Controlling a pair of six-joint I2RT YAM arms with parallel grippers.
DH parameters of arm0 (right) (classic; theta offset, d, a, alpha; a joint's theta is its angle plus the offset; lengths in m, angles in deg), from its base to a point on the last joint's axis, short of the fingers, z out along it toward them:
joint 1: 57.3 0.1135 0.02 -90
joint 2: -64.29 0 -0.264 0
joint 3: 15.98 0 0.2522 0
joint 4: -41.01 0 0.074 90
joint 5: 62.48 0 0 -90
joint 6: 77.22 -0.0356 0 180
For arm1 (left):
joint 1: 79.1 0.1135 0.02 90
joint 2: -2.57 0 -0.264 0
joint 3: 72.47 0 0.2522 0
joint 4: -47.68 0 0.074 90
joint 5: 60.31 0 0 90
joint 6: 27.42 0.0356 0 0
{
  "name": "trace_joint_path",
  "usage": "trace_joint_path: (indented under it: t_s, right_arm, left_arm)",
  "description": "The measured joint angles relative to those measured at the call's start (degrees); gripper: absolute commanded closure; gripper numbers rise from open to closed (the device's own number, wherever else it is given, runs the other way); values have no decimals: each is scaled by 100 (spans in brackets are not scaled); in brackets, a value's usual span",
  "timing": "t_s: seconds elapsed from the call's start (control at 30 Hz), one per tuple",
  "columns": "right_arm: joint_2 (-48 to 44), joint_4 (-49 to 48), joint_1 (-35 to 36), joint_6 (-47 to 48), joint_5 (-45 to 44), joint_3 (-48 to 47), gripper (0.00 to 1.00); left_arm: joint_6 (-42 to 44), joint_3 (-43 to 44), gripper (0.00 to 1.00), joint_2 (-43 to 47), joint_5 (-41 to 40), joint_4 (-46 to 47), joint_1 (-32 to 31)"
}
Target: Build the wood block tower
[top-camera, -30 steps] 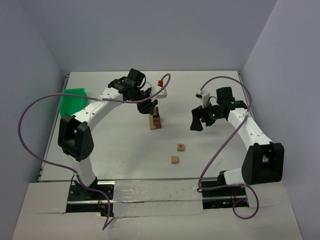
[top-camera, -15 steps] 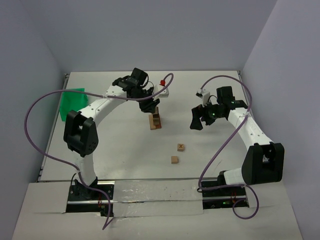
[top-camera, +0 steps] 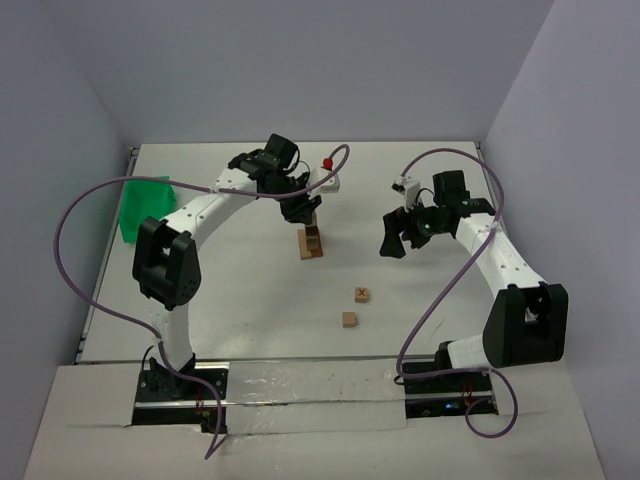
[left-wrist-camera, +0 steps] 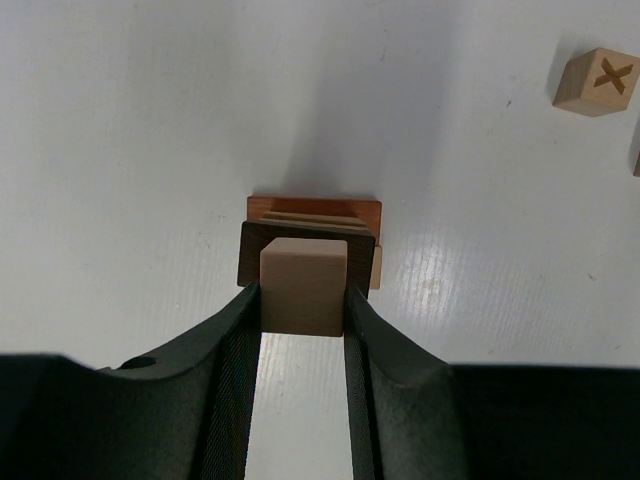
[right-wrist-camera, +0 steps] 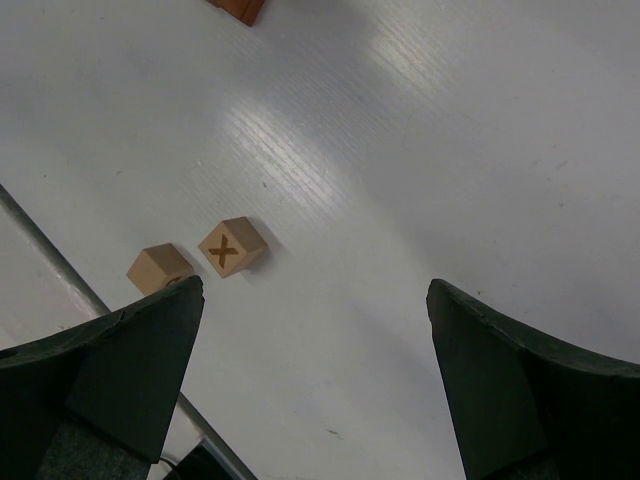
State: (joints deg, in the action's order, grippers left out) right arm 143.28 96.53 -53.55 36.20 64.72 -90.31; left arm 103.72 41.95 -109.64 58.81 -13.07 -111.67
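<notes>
The tower (top-camera: 311, 241) stands near the middle of the table (top-camera: 240, 300), a narrow upright stack of wooden blocks. Seen straight down from the left wrist, its footing is a reddish-brown block (left-wrist-camera: 315, 207) with a darker brown piece (left-wrist-camera: 308, 230) above it. The left hand (left-wrist-camera: 303, 300) is clenched on a tan cube (left-wrist-camera: 303, 285), one finger against each side face, holding it directly over the stack (whether the cube's underside touches the piece below cannot be told).

Two loose blocks lie nearer the arm bases, well apart from the tower: an X-marked cube (top-camera: 362, 294) and, just beside it, a cube with a dark mark on one face. The right hand (top-camera: 398, 236) hangs to the right of the tower, fingers spread wide, grasping nothing.

From above, the left hand covers the tower's top, so its block count is unreadable. A sliver of wood (left-wrist-camera: 636, 160) is cut by the right edge of the left wrist view, too little to identify. A reddish-brown corner (right-wrist-camera: 238, 8) is cropped at the top of the right wrist view.

The green tray (top-camera: 145, 200) sits at the table's far left, partly behind the left arm (top-camera: 200, 215); what it holds cannot be made out.
</notes>
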Motion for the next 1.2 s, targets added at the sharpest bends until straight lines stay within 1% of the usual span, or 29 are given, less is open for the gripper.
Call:
trace_joint_path:
  t_s: [0.67, 1.2]
  right_arm:
    - [17, 2, 0, 0, 49, -25, 0]
    - [30, 2, 0, -1, 82, -25, 0]
  left_arm:
    - [-4, 74, 61, -137, 2, -2, 0]
    - [-7, 74, 48, -139, 4, -2, 0]
